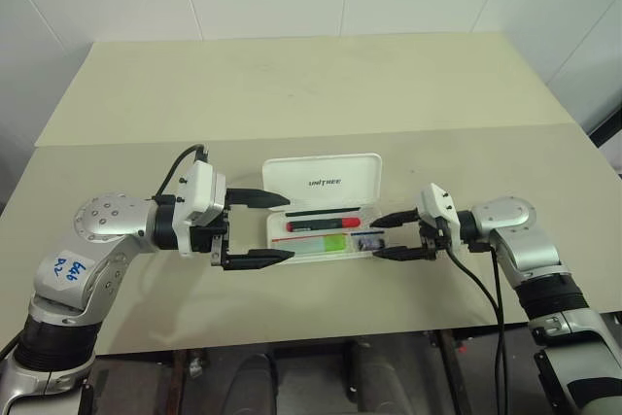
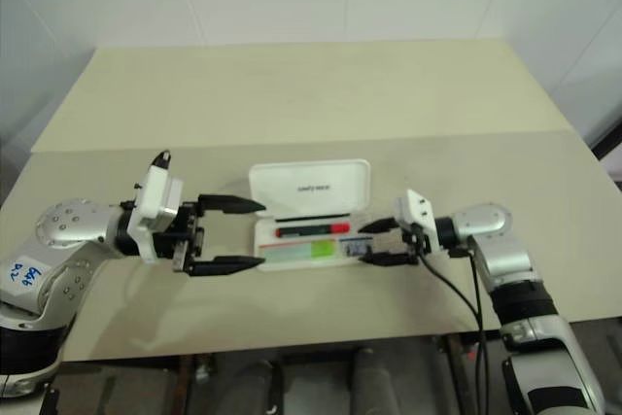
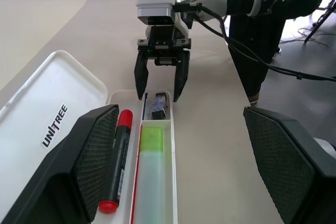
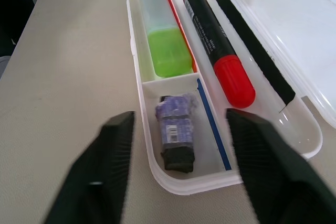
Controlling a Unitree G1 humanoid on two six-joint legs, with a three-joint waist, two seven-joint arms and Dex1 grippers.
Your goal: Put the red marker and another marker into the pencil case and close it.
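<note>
the pencil case lies open near the front edge of the pale beige tabletop, its smooth white hard-plastic lid laid back flat with the dark lettering facing up. inside the shallow tray the red marker, a glossy black barrel with rounded bright red ends, rests in the long channel nearest the lid. the other marker, a stubby translucent mint-green body with a brighter green cap, sits in the next compartment, parted from it by a thin red line. a small dark block in a crinkled purple wrapper fills the short compartment at the right end, edged by a thin blue line.

both markers look already stowed, so the step in hand is likely the closing. the right claw hovers just over the case's right end, its 2 black fingers spread and pinching nothing. the left claw waits just off the left end, also spread wide and empty, its textured pads straddling that end.

the next move probably calls for a fingertip under the lid's far edge, swinging it over the hinge and pressing until the rim seats; the slick plastic may slide on the tabletop unless one claw steadies it.
</note>
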